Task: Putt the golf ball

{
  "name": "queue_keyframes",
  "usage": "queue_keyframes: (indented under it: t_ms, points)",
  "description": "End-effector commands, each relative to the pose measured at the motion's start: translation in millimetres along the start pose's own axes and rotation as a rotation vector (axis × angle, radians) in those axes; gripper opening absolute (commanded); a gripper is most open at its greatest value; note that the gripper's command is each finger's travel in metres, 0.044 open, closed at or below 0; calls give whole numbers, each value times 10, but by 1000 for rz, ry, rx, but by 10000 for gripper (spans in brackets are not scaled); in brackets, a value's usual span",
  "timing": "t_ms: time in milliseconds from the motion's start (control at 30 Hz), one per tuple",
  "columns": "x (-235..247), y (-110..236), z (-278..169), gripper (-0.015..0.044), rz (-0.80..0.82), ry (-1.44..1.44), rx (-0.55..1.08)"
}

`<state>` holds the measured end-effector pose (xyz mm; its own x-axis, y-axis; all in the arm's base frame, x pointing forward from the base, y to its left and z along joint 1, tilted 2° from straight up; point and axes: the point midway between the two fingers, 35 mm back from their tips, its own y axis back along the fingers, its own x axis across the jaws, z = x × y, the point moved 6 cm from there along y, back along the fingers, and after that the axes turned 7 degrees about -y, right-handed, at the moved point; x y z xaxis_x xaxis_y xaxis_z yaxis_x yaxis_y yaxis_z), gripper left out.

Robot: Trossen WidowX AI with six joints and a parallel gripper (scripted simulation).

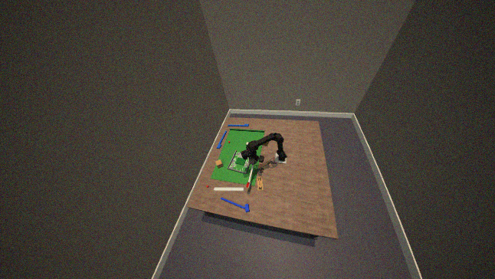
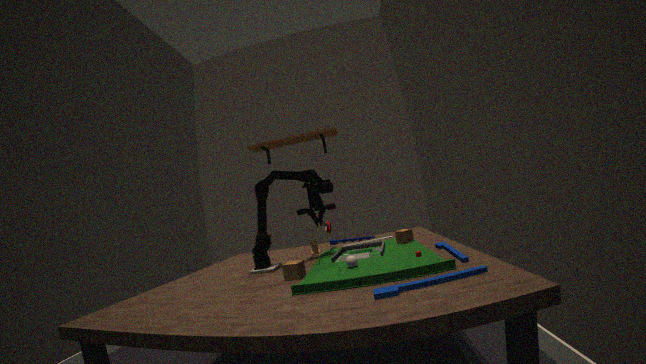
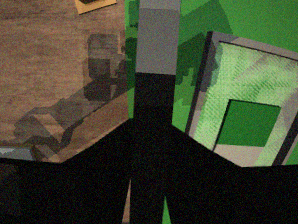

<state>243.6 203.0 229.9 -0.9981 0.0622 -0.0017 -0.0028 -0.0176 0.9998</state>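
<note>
My gripper is shut on the red putter and holds it lifted above the table, by the edge of the green mat. The putter's pale shaft slants down to its red head. In the wrist view its grey and dark grip runs up the middle between my fingers. The white golf ball lies on the mat in front of the ramp. The raised green, with grey rails, lies just beside my gripper. The ball is hidden in the top view.
Blue bars lie around the mat. A white bar lies near the front. There are wooden blocks, a wooden stand, small red cubes and a wall shelf.
</note>
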Motion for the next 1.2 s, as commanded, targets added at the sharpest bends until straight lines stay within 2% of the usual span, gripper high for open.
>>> queue_keyframes:
  t_ms: [0, 600, 1167]
  points:
    - [-104, 40, -158, 0, -17, -82, -16]
    - [-513, 28, -1032, 0, -29, -498, -13]
    - [-623, 23, -1929, 0, -36, -896, 6]
